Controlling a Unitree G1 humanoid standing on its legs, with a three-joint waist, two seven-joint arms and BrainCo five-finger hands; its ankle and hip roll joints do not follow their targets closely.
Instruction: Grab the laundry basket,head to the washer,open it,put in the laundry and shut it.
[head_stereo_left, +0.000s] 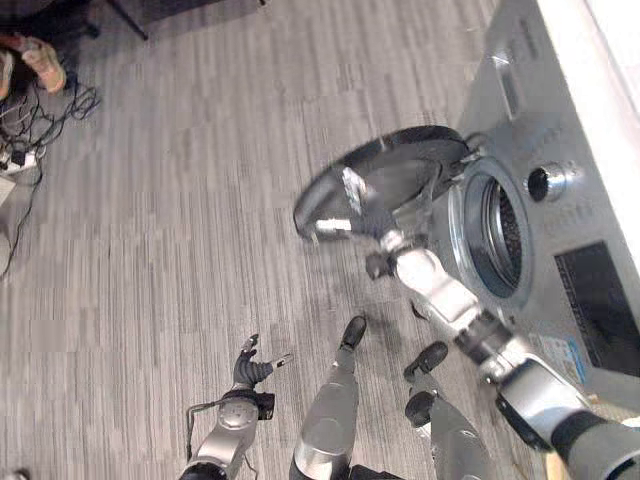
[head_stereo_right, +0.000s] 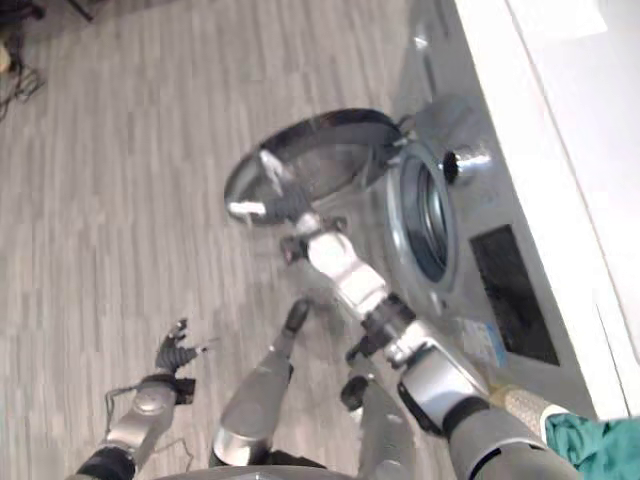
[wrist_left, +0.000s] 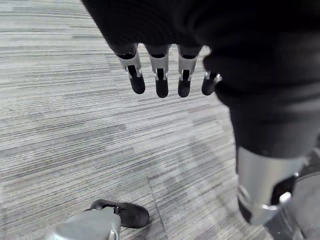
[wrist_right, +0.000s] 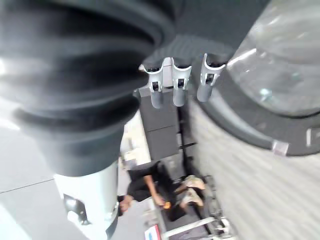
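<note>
A silver front-loading washer (head_stereo_left: 560, 230) stands at the right, its round drum opening (head_stereo_left: 500, 235) exposed. Its glass door (head_stereo_left: 380, 185) is swung wide out over the floor. My right hand (head_stereo_left: 385, 245) reaches to the door's lower rim, and in the right wrist view its straight fingers (wrist_right: 180, 85) lie against the dark door rim (wrist_right: 260, 120). My left hand (head_stereo_left: 250, 370) hangs low at the left over bare floor, its fingers (wrist_left: 160, 75) straight and holding nothing. A bit of teal cloth (head_stereo_right: 590, 445) shows at the lower right corner by my right arm.
Grey wood-look floor (head_stereo_left: 180, 220) spreads left of the washer. A person's shoes (head_stereo_left: 40, 60) and loose cables (head_stereo_left: 30, 120) are at the far left. A seated person (wrist_right: 145, 187) shows in the right wrist view. A white worktop (head_stereo_right: 560, 100) lies over the washer.
</note>
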